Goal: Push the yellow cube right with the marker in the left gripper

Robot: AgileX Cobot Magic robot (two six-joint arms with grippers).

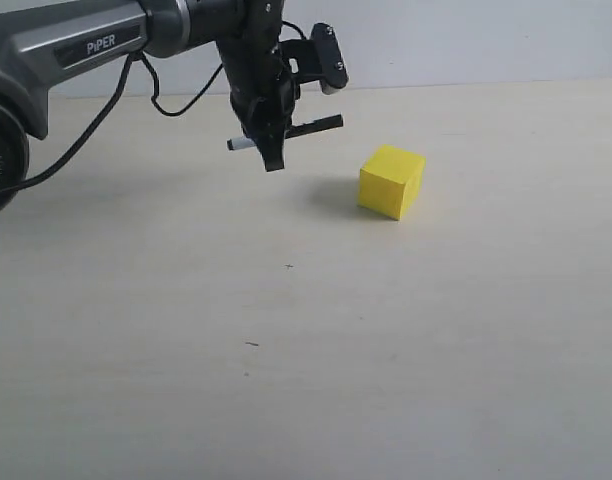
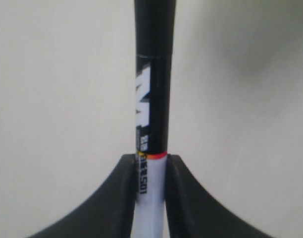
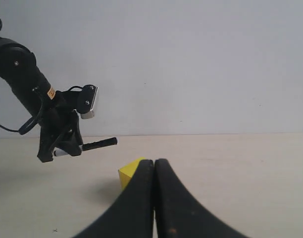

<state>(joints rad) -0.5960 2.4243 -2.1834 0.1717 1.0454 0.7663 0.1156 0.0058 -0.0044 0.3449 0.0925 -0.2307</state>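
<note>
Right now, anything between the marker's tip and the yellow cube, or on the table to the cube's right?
Nothing visible. Only bare beige tabletop lies between the white-and-black marker and the small yellow cube, and the same to the cube's right.

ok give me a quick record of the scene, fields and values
left gripper: shut on marker, held roughly level
marker: black end points toward yellow cube, not touching it
yellow cube: on table, right of marker in exterior view
right gripper: shut, empty
push: no contact yet
</note>
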